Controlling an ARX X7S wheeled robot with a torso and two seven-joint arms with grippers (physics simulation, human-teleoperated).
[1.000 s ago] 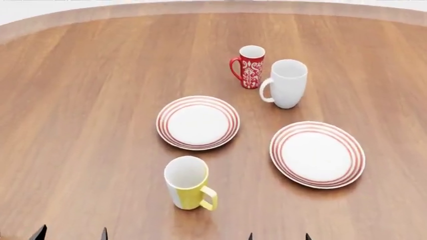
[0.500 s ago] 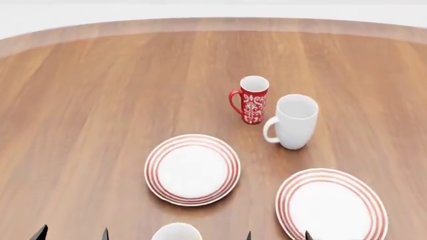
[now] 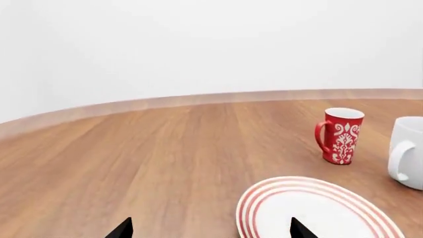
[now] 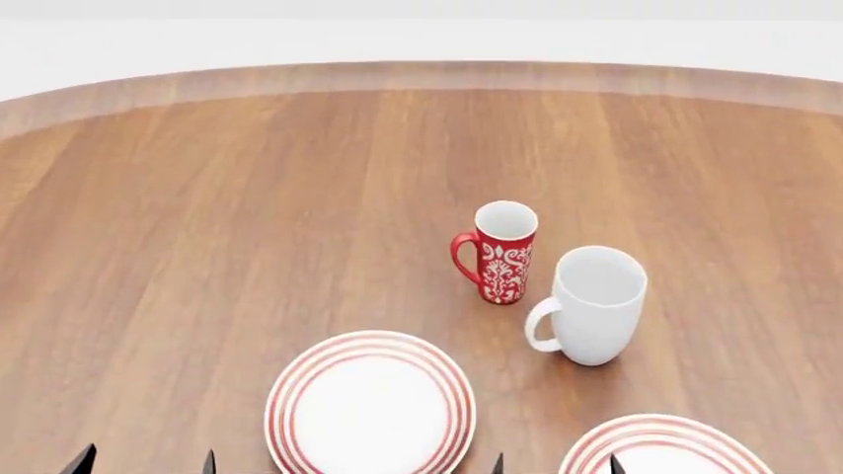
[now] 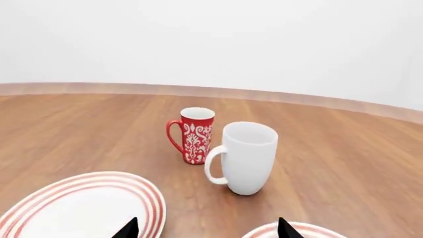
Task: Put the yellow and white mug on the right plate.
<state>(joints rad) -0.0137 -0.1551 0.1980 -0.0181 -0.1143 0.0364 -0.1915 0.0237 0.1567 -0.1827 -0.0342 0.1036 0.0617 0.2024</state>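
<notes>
A: What is on the table at this moment?

B: In the head view, a red mug with a white pattern stands upright near the middle. Just beside it, on its right and a little nearer to the robot, stands a taller white mug. Their handles both point to the left. I cannot tell if the two mugs touch; in the right wrist view they overlap, red mug behind, white mug in front.

A: And the plates?

B: The left plate lies at the lower edge of the head view, almost whole. Of the right plate only the far rim with its red rings is in the picture, in the lower right corner. Nothing lies on the part I can see. The left wrist view shows the left plate close under the camera, with the red mug and an edge of the white mug behind it.

A: Where is the yellow and white mug?

B: It is in none of the three views, so I cannot say where it stands.

A: The grippers?

B: Of the left gripper only two dark fingertips show at the bottom edge, set apart with bare table between them. The right gripper shows the same: two tips apart, holding nothing. Both wrist views agree, left gripper and right gripper.
</notes>
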